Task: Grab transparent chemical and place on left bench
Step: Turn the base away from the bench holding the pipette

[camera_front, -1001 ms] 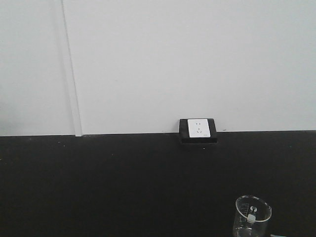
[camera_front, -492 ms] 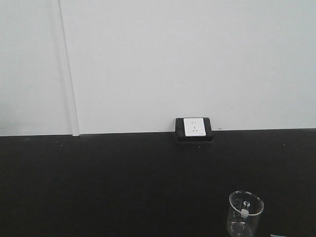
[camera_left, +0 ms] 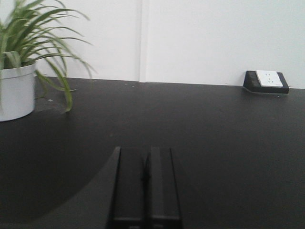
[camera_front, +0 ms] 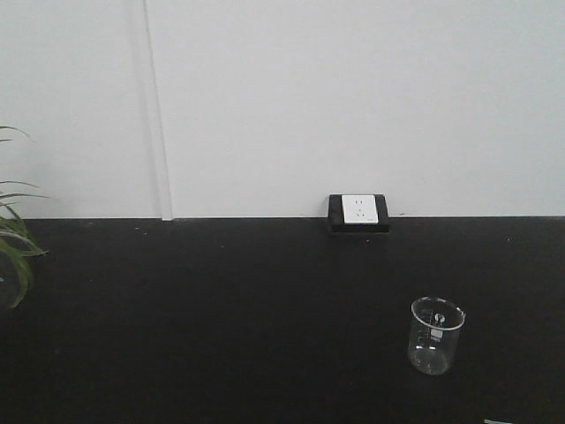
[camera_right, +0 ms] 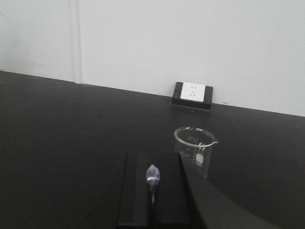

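A clear glass beaker (camera_front: 436, 336) stands upright on the black bench (camera_front: 221, 309), right of the middle. It also shows in the right wrist view (camera_right: 195, 150), just ahead and right of my right gripper (camera_right: 153, 157). That gripper's jaws are together, with a small clear bulb-shaped thing (camera_right: 152, 175) pinched in the seam. My left gripper (camera_left: 146, 151) is shut and empty over bare bench, far left of the beaker. Neither gripper shows in the front view.
A green plant in a white pot (camera_left: 16, 90) stands at the bench's left; its leaves (camera_front: 13, 252) enter the front view. A black-and-white wall socket (camera_front: 359, 212) sits at the back edge against the white wall. A pale sliver (camera_front: 496, 421) shows at the bottom edge.
The front view has shifted: the beaker now appears higher and fully in frame, more bench shows, and plant leaves have come in at the left. The beaker itself stands as before.
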Available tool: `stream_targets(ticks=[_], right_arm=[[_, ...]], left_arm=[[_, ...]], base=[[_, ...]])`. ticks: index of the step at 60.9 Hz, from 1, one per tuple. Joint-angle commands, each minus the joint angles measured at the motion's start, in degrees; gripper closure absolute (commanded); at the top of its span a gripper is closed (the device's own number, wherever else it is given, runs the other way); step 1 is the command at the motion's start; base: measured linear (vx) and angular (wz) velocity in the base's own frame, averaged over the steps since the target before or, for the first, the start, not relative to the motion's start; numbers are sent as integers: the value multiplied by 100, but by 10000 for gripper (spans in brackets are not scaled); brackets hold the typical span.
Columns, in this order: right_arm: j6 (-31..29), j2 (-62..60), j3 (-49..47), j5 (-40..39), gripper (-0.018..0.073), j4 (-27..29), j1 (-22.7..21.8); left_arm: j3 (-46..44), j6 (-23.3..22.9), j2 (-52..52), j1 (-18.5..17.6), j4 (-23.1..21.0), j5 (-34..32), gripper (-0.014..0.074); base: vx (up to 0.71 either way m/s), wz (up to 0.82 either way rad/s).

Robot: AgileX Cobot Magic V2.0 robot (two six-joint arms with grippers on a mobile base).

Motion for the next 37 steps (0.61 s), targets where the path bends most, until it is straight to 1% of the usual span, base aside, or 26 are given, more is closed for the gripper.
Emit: stream_targets(ticks=[1, 14, 37], right_arm=[[-8, 3, -164, -326, 566, 100, 2], [-8, 3, -164, -326, 566, 100, 2], [-8, 3, -164, -326, 566, 100, 2]], left_arm=[[93, -45, -110, -10, -4, -449, 600], [93, -45, -110, -10, -4, -449, 600], [93, -45, -110, -10, -4, -449, 600]], base=[[-36, 21], [-38, 12], [-39, -1]])
